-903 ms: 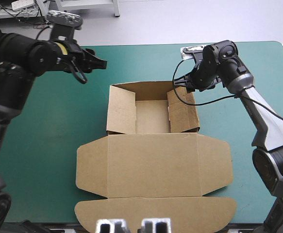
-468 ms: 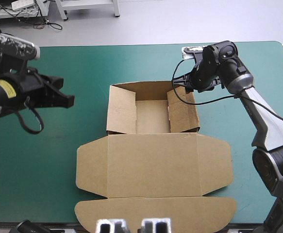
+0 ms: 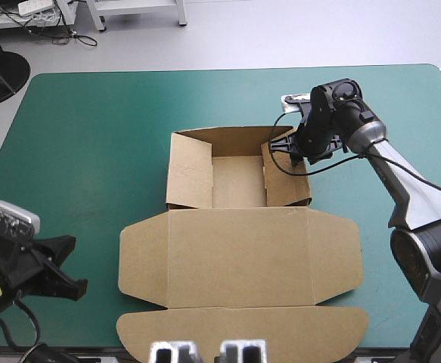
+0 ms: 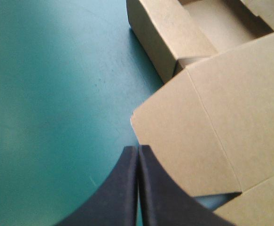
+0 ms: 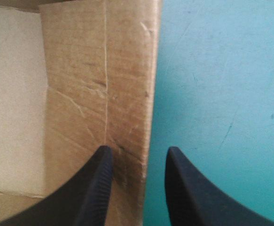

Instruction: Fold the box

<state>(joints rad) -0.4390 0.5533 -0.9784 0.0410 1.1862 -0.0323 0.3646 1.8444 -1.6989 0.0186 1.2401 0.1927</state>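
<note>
Box (image 5: pixel 99 84) wall within right claw (image 5: pixel 137 153), fingers (image 5: pixel 92 188) parted

The high view looks forward and down from above and behind the robot, far enough off to take in nearly the whole teal-green surface (image 3: pixel 91 136) and the entire box (image 3: pixel 239 249). The left wrist view sits close over the surface's near left part, looking along the left pincer (image 4: pixel 137 149) toward the box. It shares with the high view the lid's left flap (image 4: pixel 183 141) and the tray's left wall (image 4: pixel 165 42). The right wrist view is nearer still, looking straight down along the right pincer (image 5: pixel 139 150) onto the tray's right wall (image 5: pixel 104 84), which the high view shows from farther off
</note>
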